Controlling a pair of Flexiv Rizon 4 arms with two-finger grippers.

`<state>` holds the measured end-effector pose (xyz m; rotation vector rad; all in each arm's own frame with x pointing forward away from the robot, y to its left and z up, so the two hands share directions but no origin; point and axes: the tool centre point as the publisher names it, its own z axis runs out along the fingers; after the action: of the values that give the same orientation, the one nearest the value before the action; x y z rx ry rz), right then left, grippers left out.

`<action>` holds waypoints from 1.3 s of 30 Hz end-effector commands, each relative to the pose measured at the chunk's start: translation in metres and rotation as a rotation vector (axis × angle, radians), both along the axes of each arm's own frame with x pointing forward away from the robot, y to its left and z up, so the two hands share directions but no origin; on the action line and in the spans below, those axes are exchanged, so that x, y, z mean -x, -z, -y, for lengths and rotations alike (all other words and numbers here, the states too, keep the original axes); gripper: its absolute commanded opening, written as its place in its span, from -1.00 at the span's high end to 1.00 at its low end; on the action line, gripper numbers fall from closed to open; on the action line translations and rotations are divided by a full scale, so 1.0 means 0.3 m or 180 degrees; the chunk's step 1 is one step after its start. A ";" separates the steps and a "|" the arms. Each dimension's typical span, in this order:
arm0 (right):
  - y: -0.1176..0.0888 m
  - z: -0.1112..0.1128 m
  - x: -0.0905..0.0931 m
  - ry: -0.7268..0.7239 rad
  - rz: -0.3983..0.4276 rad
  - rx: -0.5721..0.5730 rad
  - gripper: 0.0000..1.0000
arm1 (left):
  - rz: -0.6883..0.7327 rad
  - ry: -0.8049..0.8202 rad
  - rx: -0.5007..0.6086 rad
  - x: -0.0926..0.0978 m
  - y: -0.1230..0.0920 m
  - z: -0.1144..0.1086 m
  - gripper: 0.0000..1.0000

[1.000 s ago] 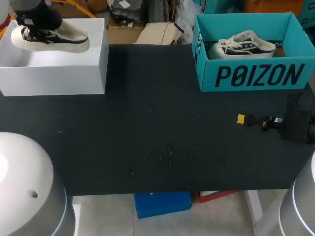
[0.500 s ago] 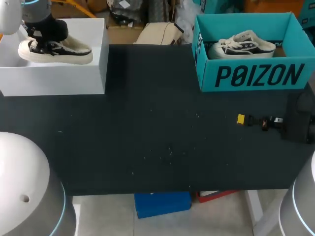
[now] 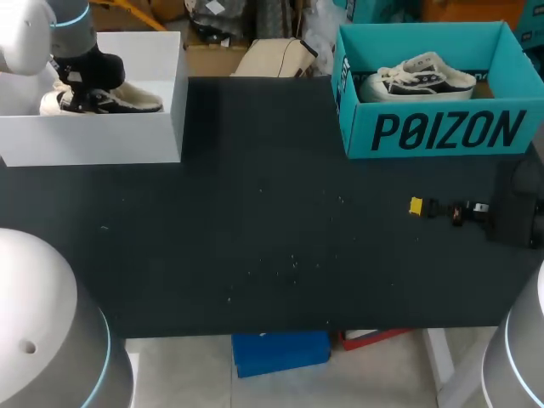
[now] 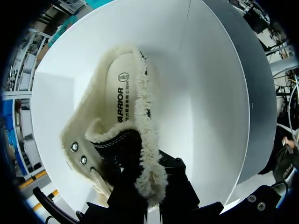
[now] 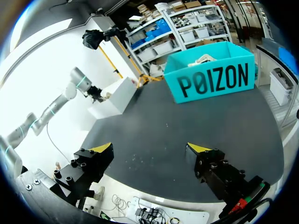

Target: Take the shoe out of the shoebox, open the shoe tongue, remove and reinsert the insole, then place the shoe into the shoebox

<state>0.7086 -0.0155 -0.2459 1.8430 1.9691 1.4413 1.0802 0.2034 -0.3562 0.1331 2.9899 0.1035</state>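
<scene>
Lowered over the last second, carrying the shoe [image 3: 127,102] from above the rim down inside the white box [image 3: 102,140]. Clamps with the left gripper [image 4: 148,186] on the shoe's fleecy collar, one dark finger pressed to each side, yellow tips hidden. Holds it with the fleece-lined opening stretching ahead of the fingers, insole [image 4: 122,93] seated and facing up, lace eyelets just beside the grip. Cannot tell whether the sole touches the box floor. Leaves a band of bare white floor on either flank before the walls, wider on one side; sits close to the near wall in the head view.

Hangs the right gripper [image 5: 149,149] spread wide, nothing between its fingers, above the right part of the table [image 3: 272,238]. Looks out over a broad stretch of dark tabletop between the boxes, set well apart at the far corners.

Counted: two boxes, namely the white box and a teal box [image 3: 442,132]; two shoes, with the second shoe [image 3: 421,76] lying in the teal one; two arms.
</scene>
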 end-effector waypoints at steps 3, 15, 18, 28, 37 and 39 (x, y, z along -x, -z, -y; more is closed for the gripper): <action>-0.001 0.002 0.003 -0.0002 0.0002 -0.0007 -1.00 | -0.0058 -0.0008 -0.0032 -0.008 0.014 0.009 0.03; -0.001 0.002 0.003 -0.0002 0.0002 -0.0007 -1.00 | -0.0216 -0.0065 -0.0144 0.015 -0.188 0.071 0.16; -0.001 0.002 0.003 -0.0002 0.0002 -0.0007 -1.00 | -0.0193 -0.0089 -0.0192 0.024 -0.248 0.096 0.17; -0.001 0.002 0.003 -0.0002 0.0002 -0.0007 -1.00 | -0.0089 -0.0059 -0.0236 0.078 -0.423 0.265 0.02; -0.001 0.002 0.003 -0.0002 0.0002 -0.0007 -1.00 | 0.0007 -0.0301 -0.0069 0.196 -0.420 0.472 -1.00; -0.001 0.002 0.003 -0.0002 0.0002 -0.0007 -1.00 | 0.0002 -0.0455 0.0013 0.221 -0.404 0.505 -1.00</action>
<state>0.7086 -0.0154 -0.2459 1.8430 1.9691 1.4414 1.0262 0.0601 -0.2281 -0.0496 3.0316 0.1118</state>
